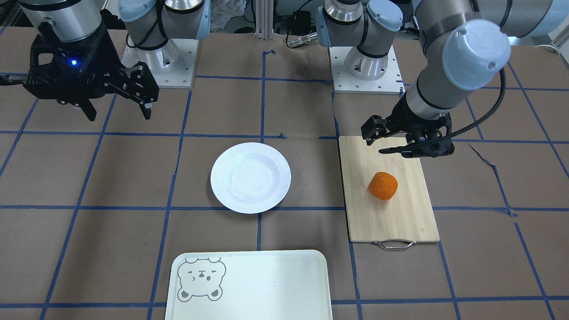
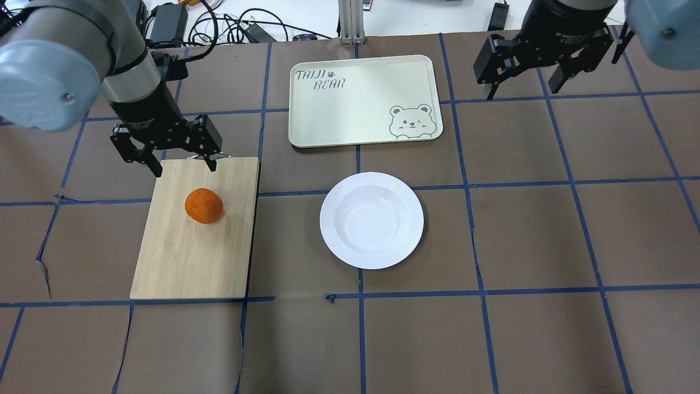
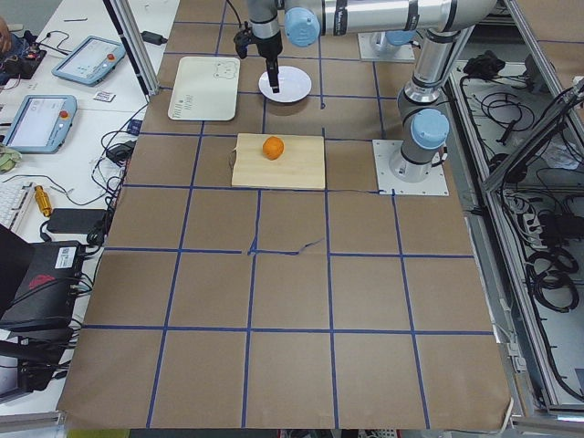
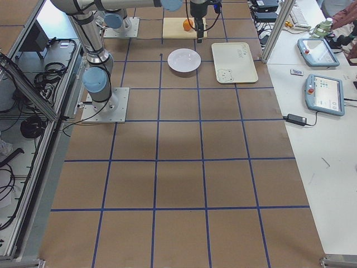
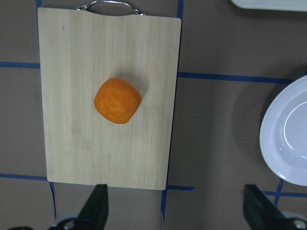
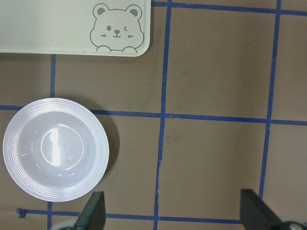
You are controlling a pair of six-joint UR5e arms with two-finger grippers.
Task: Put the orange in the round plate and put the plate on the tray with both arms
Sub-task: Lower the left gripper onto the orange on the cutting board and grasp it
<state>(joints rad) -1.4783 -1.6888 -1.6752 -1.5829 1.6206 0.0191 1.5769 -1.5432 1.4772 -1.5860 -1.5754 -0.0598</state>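
Observation:
The orange (image 2: pixel 203 206) (image 1: pixel 382 186) (image 5: pixel 117 100) lies on a bamboo cutting board. My left gripper (image 2: pixel 185 167) (image 1: pixel 378 146) (image 5: pixel 175 211) hangs open above the board, holding nothing. An empty white round plate (image 2: pixel 372 220) (image 1: pixel 250 178) (image 6: pixel 55 155) rests at the table's middle. Beyond it lies the pale tray (image 2: pixel 355 98) (image 1: pixel 266 284) (image 6: pixel 48 28) with a bear face, nothing on it. High over the table, to the right of the tray, my right gripper (image 2: pixel 519 90) (image 1: pixel 119 116) (image 6: pixel 172 213) is open and empty.
The cutting board (image 2: pixel 191 257) (image 1: pixel 391 218) has a metal handle (image 1: pixel 394 244) on its far side. Brown paper with blue tape lines covers the table. Cables and power bricks (image 2: pixel 169 22) lie past the table's far edge. Both arm bases (image 1: pixel 366 62) stand at the robot's side.

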